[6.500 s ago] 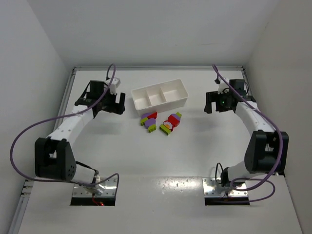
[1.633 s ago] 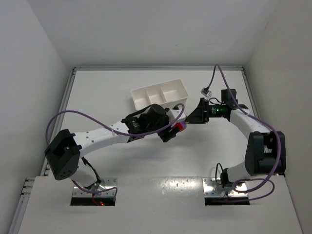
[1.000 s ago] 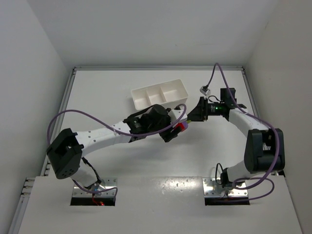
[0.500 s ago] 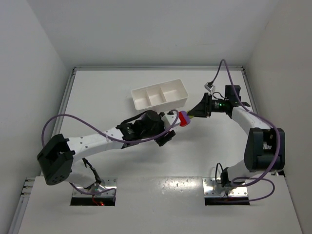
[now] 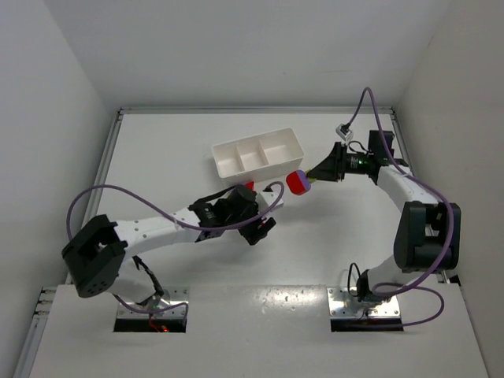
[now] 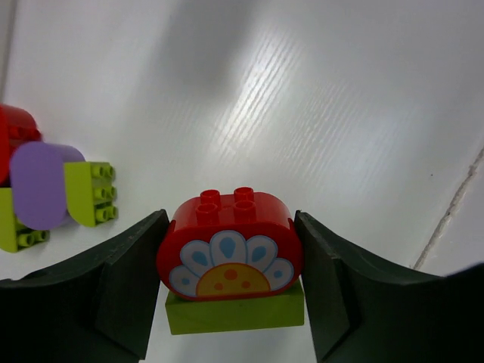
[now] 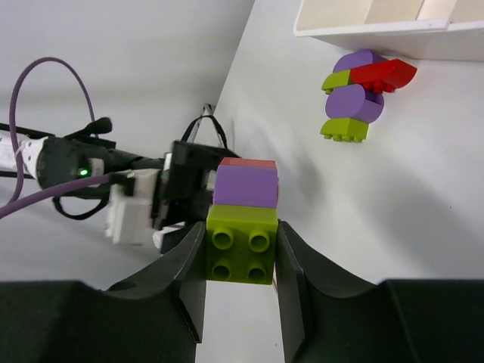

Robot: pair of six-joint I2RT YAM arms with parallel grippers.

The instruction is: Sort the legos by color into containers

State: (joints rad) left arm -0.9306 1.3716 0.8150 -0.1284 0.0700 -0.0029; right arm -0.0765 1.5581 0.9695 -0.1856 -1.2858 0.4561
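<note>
Red over lime green: the left gripper point(image 6: 229, 261) is opening around a red rounded plastic brick with a flower print point(image 6: 231, 246), which sits on a lime green plastic brick point(image 6: 234, 314) low over the white table point(image 6: 318, 91). The right gripper point(image 7: 242, 242) pinches a 3-brick plastic stack of lime green, purple and red point(image 7: 242, 219) by its green end, held in the air.

Both stacks mix colours, so neither looks ready to drop. A sound way would be to have 1 gripper hold a load by a single brick while the other pulls the next brick straight off along the studs, then release each colour squarely over its own section of the white 3-compartment plastic tray point(image 5: 216, 150).

That tray lies toward the middle of the table's far edge. A loose cluster of purple, lime and red bricks point(image 7: 359, 94) waits just on its near side.

From the near-left corner the left arm point(image 5: 157, 227) stretches low and diagonally to mid-table. From the near-right corner the right arm point(image 5: 409, 189) rises along the right edge, then bends left, fingers aimed at the tray's right end.
</note>
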